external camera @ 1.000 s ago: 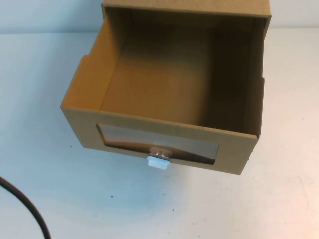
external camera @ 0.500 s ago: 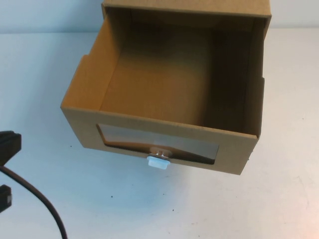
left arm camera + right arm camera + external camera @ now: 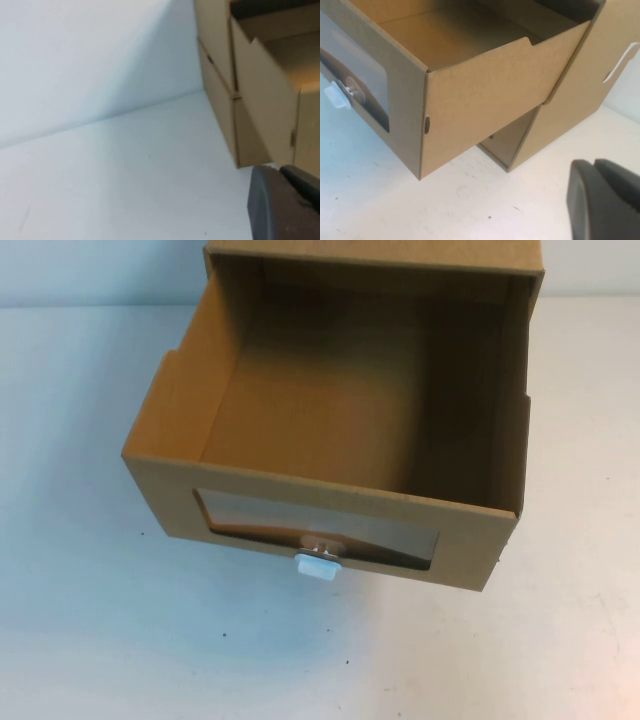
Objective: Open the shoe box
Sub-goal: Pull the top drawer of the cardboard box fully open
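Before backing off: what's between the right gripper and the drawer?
Nothing: the right wrist view shows bare table between the shut right gripper and the drawer. Left gripper hangs left of the shoe box.

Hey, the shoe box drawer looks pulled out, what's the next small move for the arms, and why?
Probably just park both arms. The drawer stands well out of its sleeve, inside open to view, white knob free. The left claw sits off the drawer's left side, the right claw, shut, off its right; neither touches it, so no further pull seems needed.
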{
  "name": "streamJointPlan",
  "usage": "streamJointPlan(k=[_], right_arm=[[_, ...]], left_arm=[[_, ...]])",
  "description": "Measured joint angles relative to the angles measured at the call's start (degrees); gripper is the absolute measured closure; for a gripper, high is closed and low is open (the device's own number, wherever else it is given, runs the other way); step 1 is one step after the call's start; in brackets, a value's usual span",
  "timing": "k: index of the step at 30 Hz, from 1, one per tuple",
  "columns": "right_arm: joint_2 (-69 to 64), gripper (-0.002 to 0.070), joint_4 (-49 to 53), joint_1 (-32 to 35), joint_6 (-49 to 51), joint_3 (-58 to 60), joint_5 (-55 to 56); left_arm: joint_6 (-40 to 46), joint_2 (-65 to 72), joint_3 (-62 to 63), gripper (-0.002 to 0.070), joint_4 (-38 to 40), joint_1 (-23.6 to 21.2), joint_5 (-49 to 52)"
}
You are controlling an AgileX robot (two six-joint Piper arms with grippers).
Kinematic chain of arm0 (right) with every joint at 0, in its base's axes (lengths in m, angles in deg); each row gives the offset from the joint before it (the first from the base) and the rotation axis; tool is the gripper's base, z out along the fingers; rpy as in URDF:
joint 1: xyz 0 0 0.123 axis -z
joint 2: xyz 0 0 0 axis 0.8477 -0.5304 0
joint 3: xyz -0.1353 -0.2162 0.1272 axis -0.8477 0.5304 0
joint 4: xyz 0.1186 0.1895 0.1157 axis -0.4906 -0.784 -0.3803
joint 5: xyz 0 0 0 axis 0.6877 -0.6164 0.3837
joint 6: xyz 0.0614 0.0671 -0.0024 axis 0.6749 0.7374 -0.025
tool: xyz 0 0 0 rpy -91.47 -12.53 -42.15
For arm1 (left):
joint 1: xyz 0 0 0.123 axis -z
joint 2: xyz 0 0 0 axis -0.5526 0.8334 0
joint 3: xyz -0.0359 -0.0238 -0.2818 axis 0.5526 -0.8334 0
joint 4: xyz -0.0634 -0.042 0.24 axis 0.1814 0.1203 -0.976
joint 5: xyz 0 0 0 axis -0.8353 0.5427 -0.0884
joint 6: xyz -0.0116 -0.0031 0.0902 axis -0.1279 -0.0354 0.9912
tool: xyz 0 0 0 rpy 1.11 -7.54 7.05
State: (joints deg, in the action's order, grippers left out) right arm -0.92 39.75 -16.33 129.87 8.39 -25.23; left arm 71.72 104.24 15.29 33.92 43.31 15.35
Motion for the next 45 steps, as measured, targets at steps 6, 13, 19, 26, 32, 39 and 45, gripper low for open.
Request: streamJointPlan(k=[6,13,19,26,32,39,45], right_arm=[[0.0,0.0689,0.0,0.0,0.0,0.04,0.0],[0.0,0.0689,0.0,0.0,0.0,0.04,0.0],[0.0,0.069,0.0,0.0,0.0,0.04,0.0],[0.0,0.069,0.0,0.0,0.0,0.13,0.0],[0.0,0.0689,0.0,0.0,0.0,0.13,0.0],[0.0,0.0689,0.12,0.0,0.0,0.13,0.0],[0.69,0.0689,0.12,1.79,0.0,0.13,0.81]], left_arm=[[-2.79,-11.53,-18.16,0.068,-0.62,-0.27,-9.28],[-5.46,-15.66,-25.26,0.068,-1.17,-2.68,-7.15],[-10.52,-15.75,-25.25,0.068,-0.95,-3.55,0.36],[-13.37,-15.75,-25.25,0.068,-0.83,-3.55,1.36],[-13.62,-15.75,-25.25,0.068,-0.83,-3.55,1.36],[-13.76,-15.75,-25.25,0.068,-0.83,-3.55,1.36],[-13.76,-15.75,-25.25,0.068,-0.83,-3.55,1.36]])
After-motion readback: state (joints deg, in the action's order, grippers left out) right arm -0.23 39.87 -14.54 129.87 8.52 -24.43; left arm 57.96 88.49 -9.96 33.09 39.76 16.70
